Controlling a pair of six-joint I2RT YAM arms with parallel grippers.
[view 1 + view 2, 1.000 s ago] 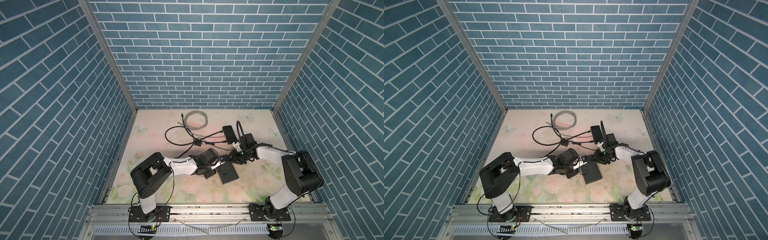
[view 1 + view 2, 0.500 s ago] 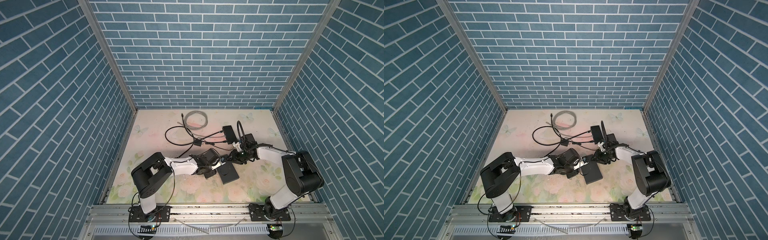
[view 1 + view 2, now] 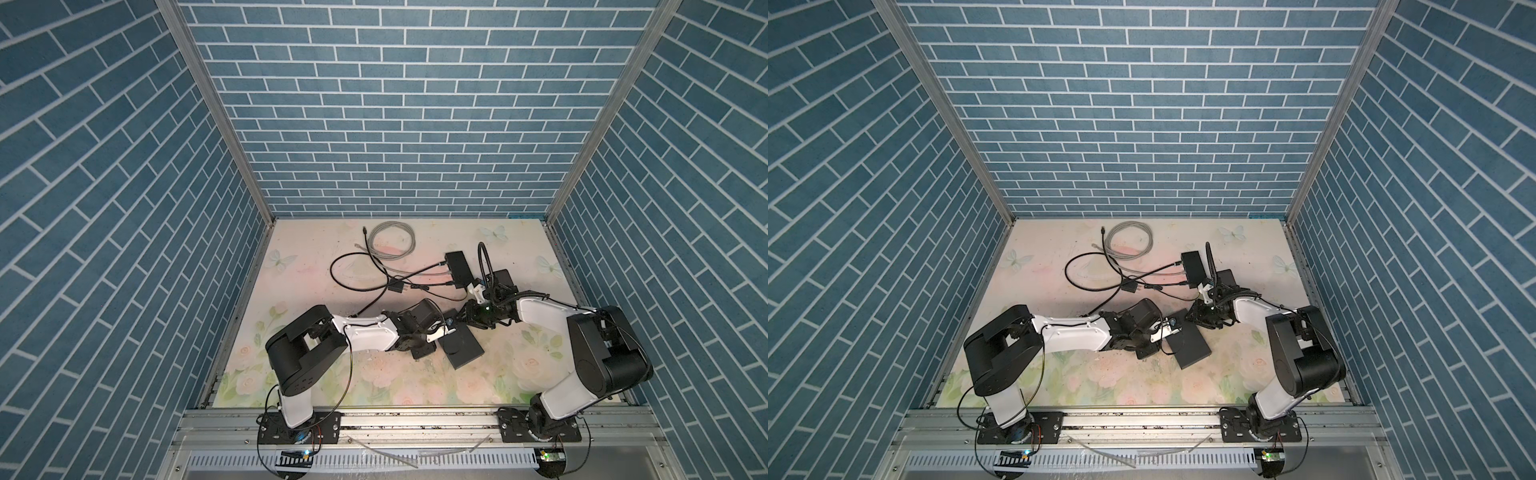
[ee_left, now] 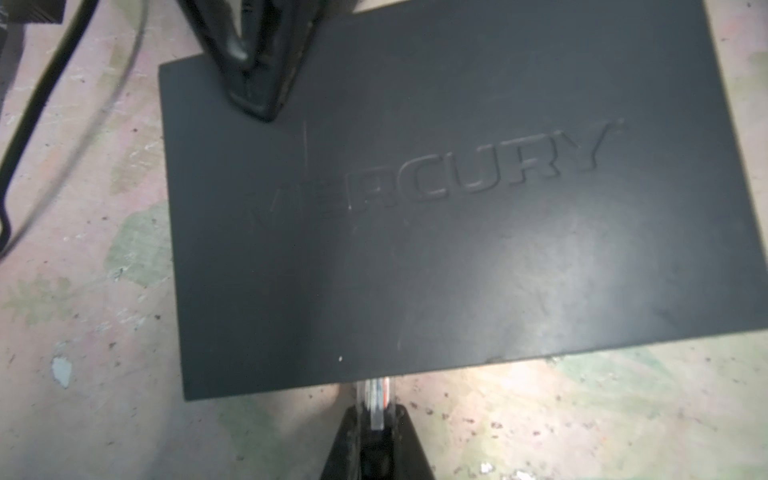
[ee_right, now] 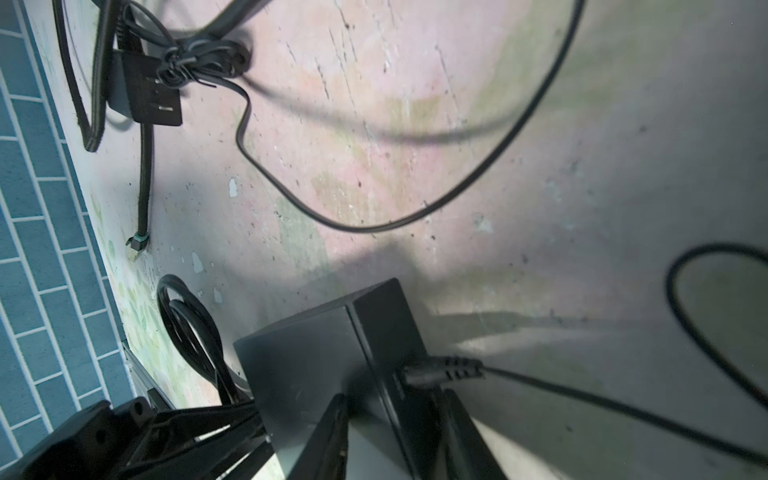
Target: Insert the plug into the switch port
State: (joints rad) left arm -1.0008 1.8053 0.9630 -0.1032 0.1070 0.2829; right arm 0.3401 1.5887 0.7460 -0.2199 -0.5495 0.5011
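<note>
Nearest the arm bases, the black Mercury network switch (image 3: 463, 347) (image 3: 1190, 343) lies flat on the floral table mat (image 3: 374, 374), about mid-table between the two arms.

The left gripper (image 3: 446, 331) (image 3: 1173, 331) reaches it from the left. In the left wrist view, the left gripper (image 4: 376, 409) has its jaws pressed together on a clear Ethernet plug (image 4: 376, 395) with orange and white wires showing inside it. The plug's front end meets the edge of the switch (image 4: 415, 249) below the embossed name. How deep it sits in a port is hidden by the lid.

Just beyond, the right gripper (image 3: 461, 323) (image 3: 1192, 320) comes in from the right and straddles the far corner of the switch. In the right wrist view, the right gripper (image 5: 395, 399) has its jaws part-way apart and straddling the switch (image 5: 303, 365). One finger lies on the lid and the other against the side face. Beside that finger, a black barrel power plug (image 5: 440, 370) is seated in the side face, and its thin cord trails away over the mat.

Farther back are a black power adapter (image 3: 399, 287) (image 5: 145, 95) wrapped in its cord and a loose Ethernet plug with a green boot (image 5: 137, 245). To the right stands a smaller black box (image 3: 457, 268) (image 3: 1194, 266) with cables plugged into its side.

A grey coiled cable (image 3: 390, 224) lies nearest the back wall.
</note>
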